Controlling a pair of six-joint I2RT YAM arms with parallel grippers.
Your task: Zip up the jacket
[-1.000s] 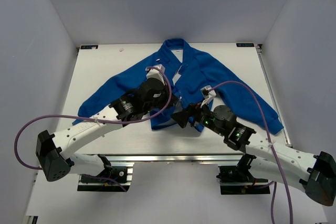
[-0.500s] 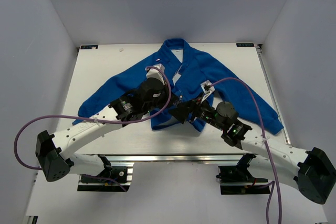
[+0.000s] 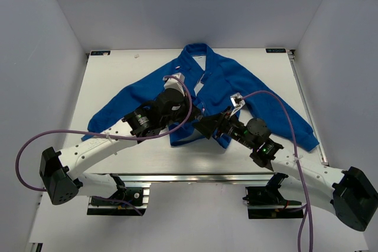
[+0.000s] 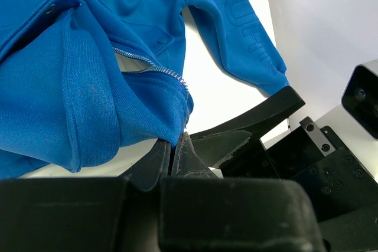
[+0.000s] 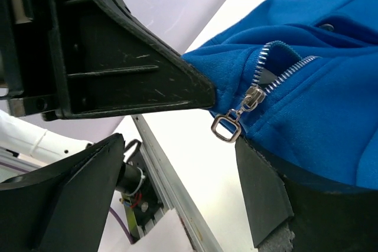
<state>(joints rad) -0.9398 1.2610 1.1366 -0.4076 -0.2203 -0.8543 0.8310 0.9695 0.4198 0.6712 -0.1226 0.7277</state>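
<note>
The bright-blue jacket (image 3: 236,84) lies spread on the white table, front partly open. My left gripper (image 3: 195,113) is shut on the bottom hem corner of the jacket (image 4: 88,87), beside the end of the pale zipper teeth (image 4: 150,68). My right gripper (image 3: 208,127) is open just beside it. In the right wrist view the metal zipper pull ring (image 5: 227,127) hangs from the slider (image 5: 253,95) at the hem. It sits just above the gap of my open right gripper (image 5: 177,138) and is not gripped. The left gripper's finger (image 5: 130,69) pinches the fabric next to it.
The white table (image 3: 118,69) ends at a metal rail along its near edge (image 5: 177,196). Grey walls enclose the left, right and back. Purple cables (image 3: 53,134) loop from both arms. The jacket's sleeves spread left (image 3: 112,113) and right (image 3: 295,128).
My right gripper has risen slightly at the jacket's bottom hem, close to the left gripper. The left gripper has kept its hold and has not moved.
</note>
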